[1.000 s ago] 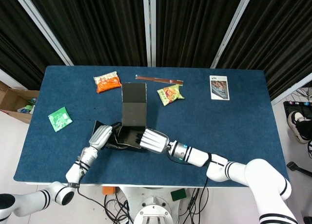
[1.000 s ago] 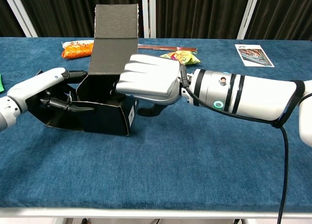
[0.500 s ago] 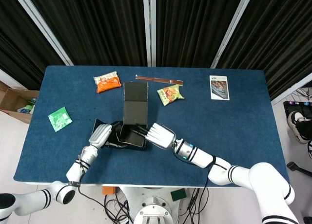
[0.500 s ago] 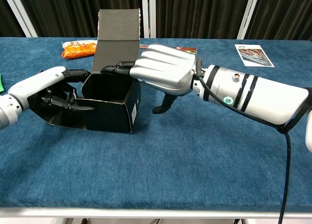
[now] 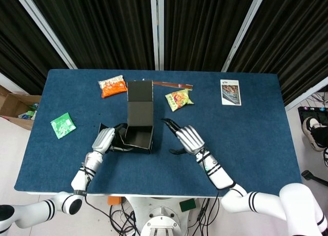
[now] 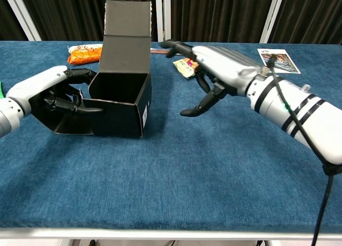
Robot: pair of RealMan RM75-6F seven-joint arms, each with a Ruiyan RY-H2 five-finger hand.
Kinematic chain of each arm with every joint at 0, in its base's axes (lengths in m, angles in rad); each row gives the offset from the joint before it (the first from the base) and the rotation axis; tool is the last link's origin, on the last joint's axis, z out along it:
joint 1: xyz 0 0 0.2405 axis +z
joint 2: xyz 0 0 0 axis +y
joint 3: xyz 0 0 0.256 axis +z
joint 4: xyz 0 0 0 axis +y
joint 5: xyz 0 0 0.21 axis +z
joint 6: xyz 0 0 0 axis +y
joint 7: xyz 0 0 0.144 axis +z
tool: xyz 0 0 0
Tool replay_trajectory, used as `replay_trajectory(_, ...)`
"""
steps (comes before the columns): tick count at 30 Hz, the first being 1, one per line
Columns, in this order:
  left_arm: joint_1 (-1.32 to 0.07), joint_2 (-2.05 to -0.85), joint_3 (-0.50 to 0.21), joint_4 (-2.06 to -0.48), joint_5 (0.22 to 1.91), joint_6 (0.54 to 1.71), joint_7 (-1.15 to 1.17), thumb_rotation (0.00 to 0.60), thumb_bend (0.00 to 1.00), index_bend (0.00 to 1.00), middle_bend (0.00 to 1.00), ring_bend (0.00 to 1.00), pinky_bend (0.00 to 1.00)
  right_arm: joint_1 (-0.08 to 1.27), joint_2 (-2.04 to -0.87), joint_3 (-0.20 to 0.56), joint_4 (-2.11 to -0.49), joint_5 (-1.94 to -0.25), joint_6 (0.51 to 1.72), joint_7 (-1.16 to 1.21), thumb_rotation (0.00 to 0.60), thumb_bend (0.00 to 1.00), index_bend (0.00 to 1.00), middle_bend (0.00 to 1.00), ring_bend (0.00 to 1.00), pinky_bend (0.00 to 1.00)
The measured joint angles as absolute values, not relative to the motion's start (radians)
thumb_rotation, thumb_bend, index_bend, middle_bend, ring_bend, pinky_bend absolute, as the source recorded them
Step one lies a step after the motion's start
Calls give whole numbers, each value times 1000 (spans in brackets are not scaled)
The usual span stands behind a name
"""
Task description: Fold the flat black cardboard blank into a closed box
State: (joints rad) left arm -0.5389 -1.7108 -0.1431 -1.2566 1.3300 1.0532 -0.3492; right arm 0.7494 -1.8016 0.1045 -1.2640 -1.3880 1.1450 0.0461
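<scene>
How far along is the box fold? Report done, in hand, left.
Done: the black cardboard box stands with its walls up, open on top.
In hand: the left hand grips its left side; the right hand hovers open, apart from it.
Left: the lid stands upright, and a flap juts out on the left side.

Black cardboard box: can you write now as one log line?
black cardboard box: lid up | left hand: holding side flap | right hand: open, apart

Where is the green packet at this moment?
In the head view the green packet lies alone near the table's left edge, left of the black box and the left hand.
</scene>
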Motion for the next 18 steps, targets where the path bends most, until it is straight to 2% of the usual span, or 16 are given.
replay_trajectory(5, -535, -1708, -176, -1295, 1277, 1051, -306, 447, 0, 446, 407, 697, 932, 715, -1784, 170, -1366, -1193, 1030, 120, 600, 0, 0, 113, 701, 1000)
replay_trajectory(11, -536, -1705, -220, -1344, 1204, 1043, -260, 452, 0, 441, 405, 696, 932, 722, -1821, 275, -1399, -1042, 903, 201, 600, 0, 0, 107, 701, 1000)
replay_trajectory(18, -544, -1708, -253, -1379, 1163, 1051, -200, 452, 0, 441, 402, 696, 932, 767, -1924, 348, -1348, -992, 887, 205, 600, 0, 0, 116, 701, 1000)
